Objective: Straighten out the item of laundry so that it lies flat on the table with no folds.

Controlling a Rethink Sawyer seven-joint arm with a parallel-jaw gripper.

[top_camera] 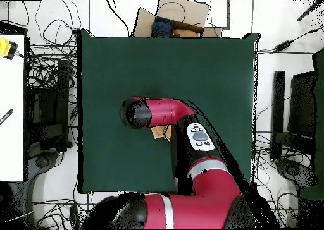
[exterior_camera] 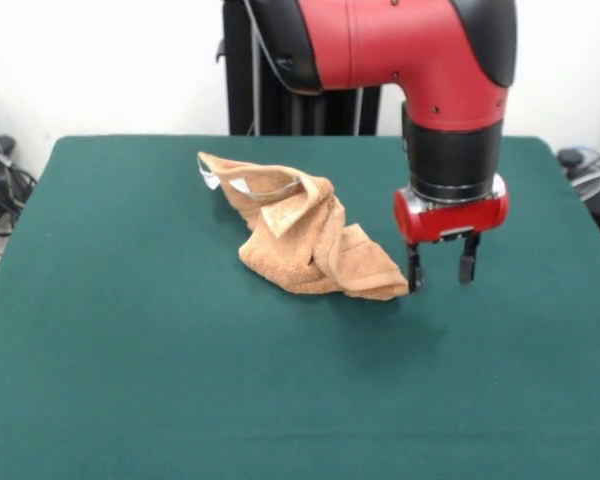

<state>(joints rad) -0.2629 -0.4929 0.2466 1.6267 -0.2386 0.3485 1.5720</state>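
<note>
Orange-tan towel (exterior_camera: 305, 235) is sitting bunched up and twisted on the green table (exterior_camera: 130, 350), a bit toward the robot's side of centre — nowhere near flat. From the front, the gripper (exterior_camera: 441, 267) is hanging just beside the towel's nearest corner, jaws open with nothing between them — one fingertip (exterior_camera: 414, 281) is looking like it's right at the cloth edge. Overhead, the arm (top_camera: 166, 112) is covering most of the towel.
</note>
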